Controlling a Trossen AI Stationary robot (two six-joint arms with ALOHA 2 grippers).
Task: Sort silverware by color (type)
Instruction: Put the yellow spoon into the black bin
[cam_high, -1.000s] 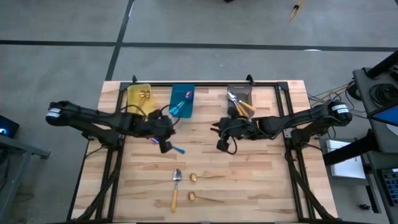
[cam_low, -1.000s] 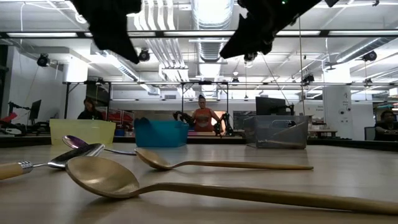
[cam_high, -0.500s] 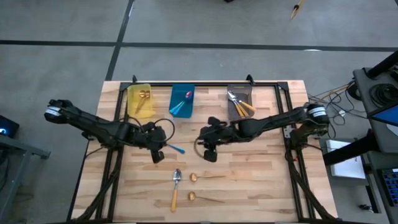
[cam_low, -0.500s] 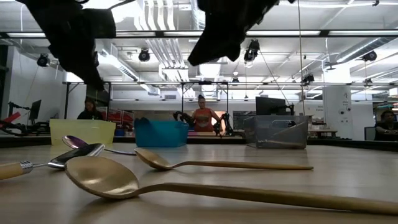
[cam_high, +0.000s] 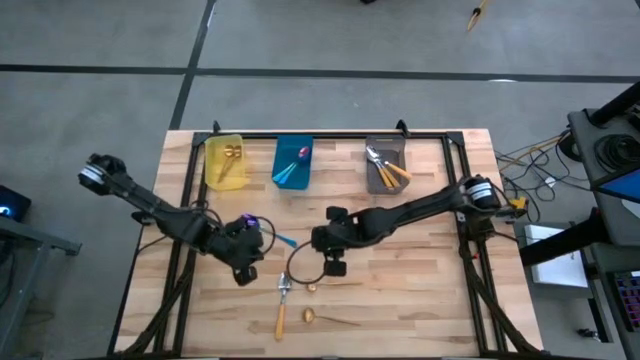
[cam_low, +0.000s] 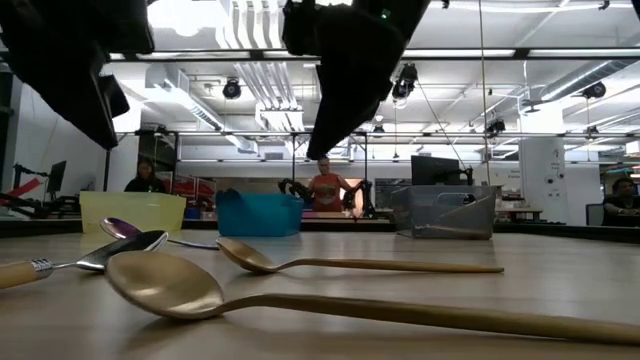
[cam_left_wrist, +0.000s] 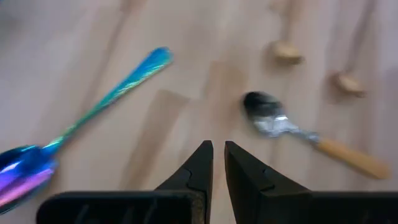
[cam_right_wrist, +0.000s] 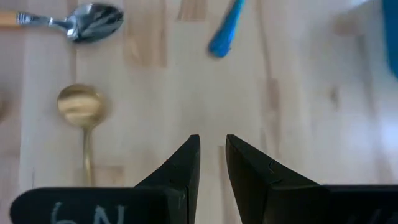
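Several spoons lie on the wooden table. A purple spoon with a teal handle (cam_high: 268, 233) (cam_left_wrist: 93, 112) lies mid-table. Nearer are a silver spoon with an orange handle (cam_high: 282, 303) (cam_left_wrist: 298, 134) and two gold spoons (cam_high: 311, 287) (cam_high: 330, 319). My left gripper (cam_high: 243, 272) (cam_left_wrist: 217, 152) hovers, shut and holding nothing, just left of the silver spoon. My right gripper (cam_high: 335, 265) (cam_right_wrist: 212, 146) hangs above the table beside the upper gold spoon (cam_right_wrist: 81, 106), its fingers a narrow gap apart with nothing between them.
A yellow bin (cam_high: 223, 162), a blue bin (cam_high: 293, 162) and a grey bin (cam_high: 386, 165) stand along the far edge, each with spoons inside. Bare wood lies to the right of the gold spoons. People stand in the room beyond the table.
My left gripper has come from beside the blue bin toward the near edge and down, past the purple spoon. My right gripper has swung from in front of the grey bin toward the table's middle and near edge, tipping downward over the gold spoons. The spoons have stayed put.
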